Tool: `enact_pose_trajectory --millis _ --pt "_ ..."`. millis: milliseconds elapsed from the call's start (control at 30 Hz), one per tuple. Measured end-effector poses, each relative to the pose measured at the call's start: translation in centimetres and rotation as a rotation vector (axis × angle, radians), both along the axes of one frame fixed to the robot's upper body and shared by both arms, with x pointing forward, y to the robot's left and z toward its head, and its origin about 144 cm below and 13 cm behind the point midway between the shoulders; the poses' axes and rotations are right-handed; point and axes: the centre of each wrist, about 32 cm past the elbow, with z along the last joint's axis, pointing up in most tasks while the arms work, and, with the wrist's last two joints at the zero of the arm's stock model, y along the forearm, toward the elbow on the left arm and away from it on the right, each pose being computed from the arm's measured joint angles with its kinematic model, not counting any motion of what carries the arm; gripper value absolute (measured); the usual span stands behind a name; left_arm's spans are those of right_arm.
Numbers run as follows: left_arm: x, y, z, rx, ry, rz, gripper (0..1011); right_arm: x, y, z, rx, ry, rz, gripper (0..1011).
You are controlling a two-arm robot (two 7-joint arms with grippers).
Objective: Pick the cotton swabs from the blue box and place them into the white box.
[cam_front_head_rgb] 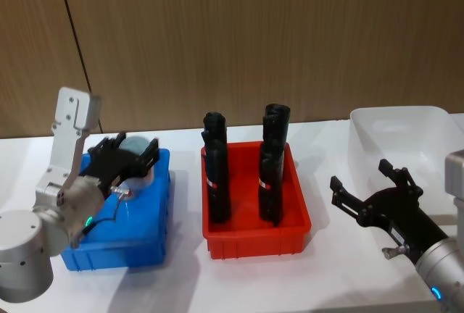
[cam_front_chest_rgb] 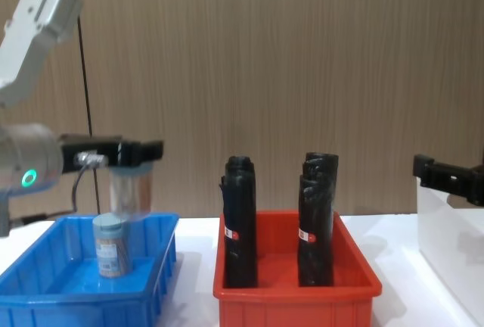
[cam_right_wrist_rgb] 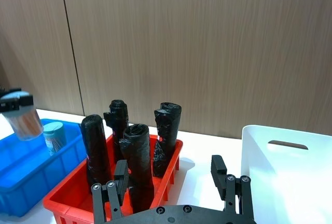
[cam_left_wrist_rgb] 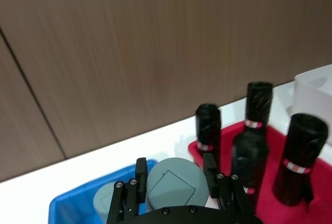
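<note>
The left claw is closed on a cotton swab jar, gripping it at its pale blue lid so the clear body hangs below the fingers, lifted in the air above the blue box. A second cotton swab jar stands upright inside that box, lower than the lifted one and just beside it. To the right, on the white table, a red bin holds four tall black rolls standing on end. Past it, the right claw hovers over the table with its fingers spread apart, holding nothing, just beside the white box at the table's right end.
</note>
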Motion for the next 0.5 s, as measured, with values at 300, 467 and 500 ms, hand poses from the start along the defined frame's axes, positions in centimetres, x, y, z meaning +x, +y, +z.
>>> enact_pose_trajectory --millis 300,467,500 --pt "-0.6 -1.3 1.9 -0.049 -0.081 -0.119 659 0.0 0.0 0.0 0.0 0.0 0.0 1002" --pt "-0.8 -2.0 2.5 -0.094 -0.108 -0.183 659 0.0 0.0 0.0 0.0 0.0 0.0 1002" --pt "-0.9 -2.3 2.6 -0.112 -0.116 -0.203 658 0.0 0.0 0.0 0.0 0.0 0.0 1002"
